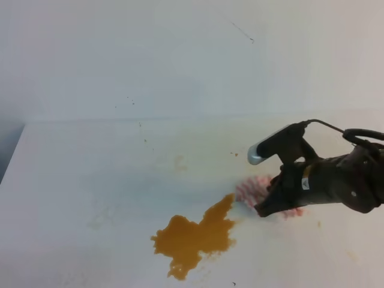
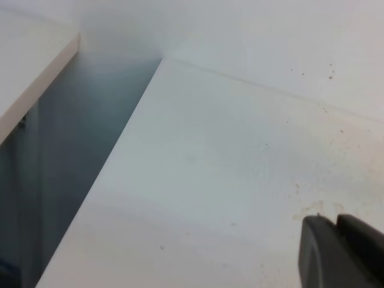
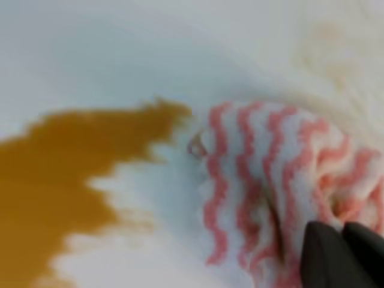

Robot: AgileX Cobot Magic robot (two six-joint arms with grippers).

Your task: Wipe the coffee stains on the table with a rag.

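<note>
Rag [image 3: 264, 180] sits bunched between the clenched right jaws, just beside the coffee stains [image 1: 195, 237].

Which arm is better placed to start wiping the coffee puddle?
Right. Its end effector is closed on the rag, right beside the coffee stains; the left end effector sits over bare table.

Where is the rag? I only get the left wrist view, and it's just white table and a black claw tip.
Observer: The rag lies just right of the coffee stains, under the right claw.
Operator: Is that claw holding it?
Observer: Yes. The right wrist view shows its tips pinched together on the bunched cloth.
Operator: Is the rag touching the coffee?
Observer: It sits right beside the nearest tip of the coffee stains; whether they touch is too blurry to tell.
</note>
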